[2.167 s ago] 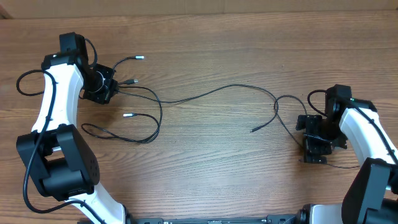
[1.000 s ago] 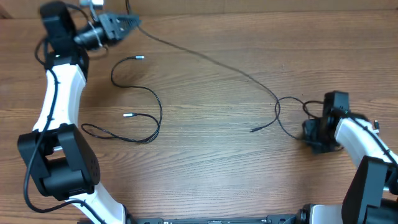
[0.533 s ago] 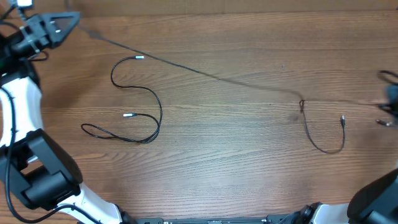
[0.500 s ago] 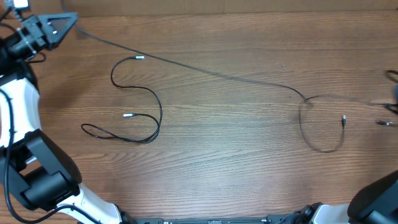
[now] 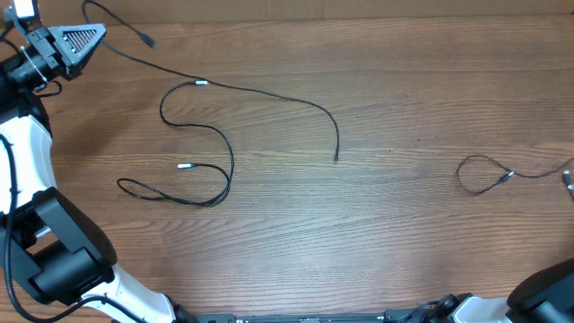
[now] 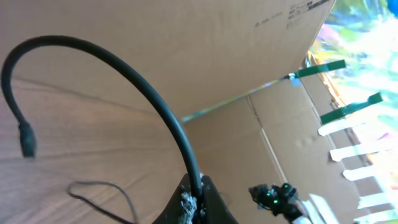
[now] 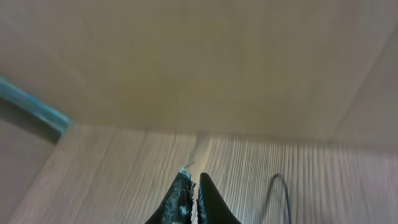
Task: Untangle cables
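**Item: cable separation, mid-task.**

- Cables, three counted.
  - Held cable (image 5: 269, 90): clamped at the far left. It runs right across the table (image 5: 377, 251) and hooks down to a free plug near the middle. A short tail with a dark plug curls up past the grip.
  - Silver-tipped cable (image 5: 229, 157): laid loose in an S-shape at the left, both pale tips showing. Its far tip lies just beside the held cable's run; contact between the two cannot be told.
  - Looped cable (image 5: 458, 172): a small loop at the right, trailing to the right edge, well apart from the other two.
- Grippers, two counted.
  - Left gripper (image 5: 100, 36): jaws closed on the held cable, raised at the far-left corner.
  - Right gripper (image 7: 194, 177): almost out of the overhead view; jaws are seen pressed together in the wrist view. A grip on the looped cable cannot be confirmed.

**Step judged:** the spreading apart of the cables is largely done.

**Next move judged:** the held cable is to be kept in the left gripper while the right one opens, leaving the looped cable at the right.
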Robot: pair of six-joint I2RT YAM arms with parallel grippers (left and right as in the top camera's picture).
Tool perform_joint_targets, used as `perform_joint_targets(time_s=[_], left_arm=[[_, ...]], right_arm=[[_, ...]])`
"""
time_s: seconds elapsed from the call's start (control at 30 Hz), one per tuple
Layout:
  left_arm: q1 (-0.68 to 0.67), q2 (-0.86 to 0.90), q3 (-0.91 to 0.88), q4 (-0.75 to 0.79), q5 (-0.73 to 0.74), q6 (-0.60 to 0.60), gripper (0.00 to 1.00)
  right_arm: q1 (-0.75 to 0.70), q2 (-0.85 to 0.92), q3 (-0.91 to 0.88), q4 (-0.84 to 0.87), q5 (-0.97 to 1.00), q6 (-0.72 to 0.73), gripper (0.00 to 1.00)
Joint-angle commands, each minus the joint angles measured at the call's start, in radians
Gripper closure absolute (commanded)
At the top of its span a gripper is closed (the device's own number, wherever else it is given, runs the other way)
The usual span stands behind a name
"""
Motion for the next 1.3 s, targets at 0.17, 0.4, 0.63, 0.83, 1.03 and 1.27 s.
perform_joint_targets(time_s=[0.17, 0.4, 0.63, 0.83, 1.03, 1.27], left_arm=[[-0.087, -0.013, 0.0, -0.092, 0.018, 0.043, 0.96], [-0.173, -0.013, 0.0, -0.128, -0.014, 0.155, 0.96], [-0.257, -0.013, 0.0, -0.292, -0.098, 0.325, 0.96], [-0.296, -0.013, 0.0, -0.562, -0.246, 0.5, 0.96], [-0.325, -0.013, 0.0, -0.849, -0.544, 0.591, 0.96], [-0.372, -0.013, 0.0, -0.948, -0.714, 0.663, 0.96]], right_arm=[[0.001, 0.05, 0.021, 0.097, -0.05, -0.243, 0.8], [0.096, 0.056, 0.011, -0.084, -0.213, -0.098, 0.39], [0.286, 0.074, 0.009, -0.256, -0.209, -0.083, 0.0], [0.369, 0.114, 0.009, -0.551, -0.121, 0.325, 0.0], [0.371, 0.159, -0.026, -0.681, -0.131, 0.539, 0.0], [0.371, 0.207, -0.069, -0.64, -0.257, 0.538, 0.0]])
